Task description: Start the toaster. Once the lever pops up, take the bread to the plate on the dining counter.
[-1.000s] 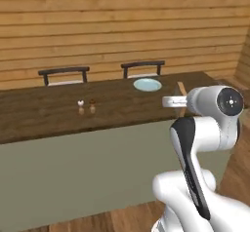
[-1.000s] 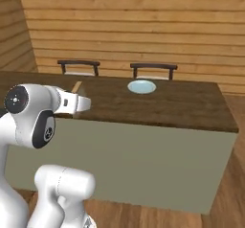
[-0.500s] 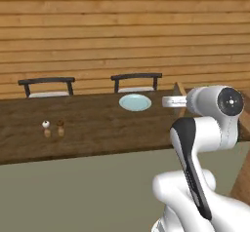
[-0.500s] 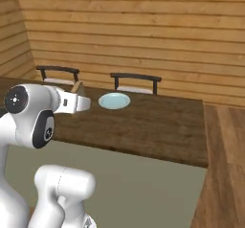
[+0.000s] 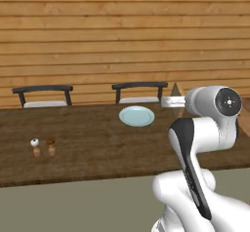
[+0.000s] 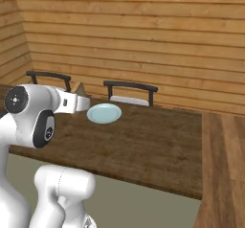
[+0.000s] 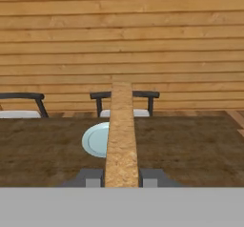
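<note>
Bread: held edge-on between the closed fingers of the gripper, above the bench's near side, short of the plate. Plate: empty, on the bench toward its far edge. Bench: bare wood around the plate; two small shakers well left. Two chairs behind it.

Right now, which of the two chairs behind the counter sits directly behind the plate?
The right-hand chair, seen from the robot. It stands straight behind the plate, while the other chair is far off to the left, behind the two small shakers.
</note>
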Available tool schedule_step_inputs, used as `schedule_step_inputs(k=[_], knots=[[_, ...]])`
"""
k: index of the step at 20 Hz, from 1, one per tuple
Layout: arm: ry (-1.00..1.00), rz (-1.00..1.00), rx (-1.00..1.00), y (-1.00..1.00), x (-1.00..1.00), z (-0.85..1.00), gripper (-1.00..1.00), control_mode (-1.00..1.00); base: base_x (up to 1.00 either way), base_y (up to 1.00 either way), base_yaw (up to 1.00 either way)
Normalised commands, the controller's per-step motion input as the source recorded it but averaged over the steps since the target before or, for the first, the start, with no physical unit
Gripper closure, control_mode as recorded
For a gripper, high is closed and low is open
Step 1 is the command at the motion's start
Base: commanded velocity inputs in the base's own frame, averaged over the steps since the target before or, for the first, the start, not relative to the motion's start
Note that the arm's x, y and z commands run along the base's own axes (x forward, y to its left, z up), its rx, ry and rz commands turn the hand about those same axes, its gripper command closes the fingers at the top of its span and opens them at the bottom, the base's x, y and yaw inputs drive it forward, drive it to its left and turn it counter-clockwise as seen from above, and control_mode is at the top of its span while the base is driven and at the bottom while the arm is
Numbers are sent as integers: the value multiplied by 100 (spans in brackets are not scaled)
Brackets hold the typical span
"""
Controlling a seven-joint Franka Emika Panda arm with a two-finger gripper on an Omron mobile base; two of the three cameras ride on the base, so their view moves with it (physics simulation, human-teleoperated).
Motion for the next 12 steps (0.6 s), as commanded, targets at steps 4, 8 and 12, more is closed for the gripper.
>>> schedule_step_inputs(k=[4,8,12], knots=[[0,0,0,0,0,0,100,100,31,-4,10],[3,2,4,-1,12,0,100,-100,20,-1,4],[20,14,21,-23,72,-1,100,-100,0,0,0]])
